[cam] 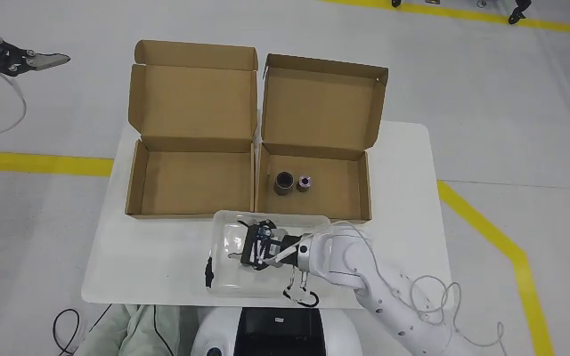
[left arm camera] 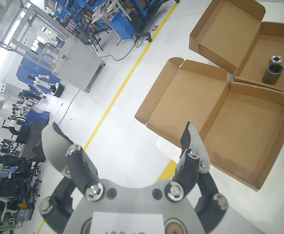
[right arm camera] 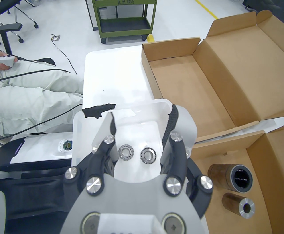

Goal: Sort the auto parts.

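Two small steel bearings [right arm camera: 126, 152] [right arm camera: 148, 155] lie side by side in the clear plastic tray [right arm camera: 137, 130] at the table's front edge. My right gripper [right arm camera: 143, 117] hovers open above them, one finger on either side, holding nothing; the top view shows it over the tray [cam: 230, 218]. The right cardboard box [cam: 334, 191] holds a large dark cylinder [right arm camera: 230, 177] and a smaller one [right arm camera: 238, 203]. The left cardboard box [cam: 191, 182] holds nothing. My left gripper [left arm camera: 121, 127] is open with nothing in it, high over the floor, far off the table's left side [cam: 44, 60].
Both boxes have their lids folded back towards the far table edge. A strip of black tape [right arm camera: 97, 110] sticks to the tray's rim. Bare white table [cam: 401, 178] lies right of the boxes. A green cart [right arm camera: 124, 20] stands on the floor beyond the table.
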Controlling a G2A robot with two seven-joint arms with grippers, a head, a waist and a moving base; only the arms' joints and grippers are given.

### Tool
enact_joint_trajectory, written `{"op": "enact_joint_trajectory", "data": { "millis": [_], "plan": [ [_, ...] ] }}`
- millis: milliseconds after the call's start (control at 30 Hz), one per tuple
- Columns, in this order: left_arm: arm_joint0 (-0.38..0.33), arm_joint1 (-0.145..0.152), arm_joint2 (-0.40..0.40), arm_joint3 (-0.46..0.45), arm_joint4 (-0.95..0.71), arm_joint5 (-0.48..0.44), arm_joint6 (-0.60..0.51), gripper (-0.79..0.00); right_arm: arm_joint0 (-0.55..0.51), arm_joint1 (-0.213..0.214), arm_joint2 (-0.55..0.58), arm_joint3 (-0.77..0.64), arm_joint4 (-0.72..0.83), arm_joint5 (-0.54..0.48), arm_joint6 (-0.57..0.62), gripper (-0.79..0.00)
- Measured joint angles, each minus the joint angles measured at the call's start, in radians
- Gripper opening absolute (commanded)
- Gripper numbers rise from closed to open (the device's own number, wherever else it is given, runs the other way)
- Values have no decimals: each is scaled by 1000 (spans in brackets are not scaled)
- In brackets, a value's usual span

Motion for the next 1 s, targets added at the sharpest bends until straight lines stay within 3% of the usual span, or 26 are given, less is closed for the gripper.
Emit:
{"op": "enact_joint_trajectory", "data": {
  "millis": [433, 833, 1000],
  "plan": [
    [0, 0, 0, 0, 0, 0, 0, 0, 0, 0, 0, -1, 0, 0, 2, -280],
    [0, 0, 0, 0, 0, 0, 0, 0, -15, 3, -19, 34, -27, 7, 61, -354],
    [0, 0, 0, 0, 0, 0, 0, 0, -23, 0, -31, 69, -57, 72, 119, -400]
  ]
}}
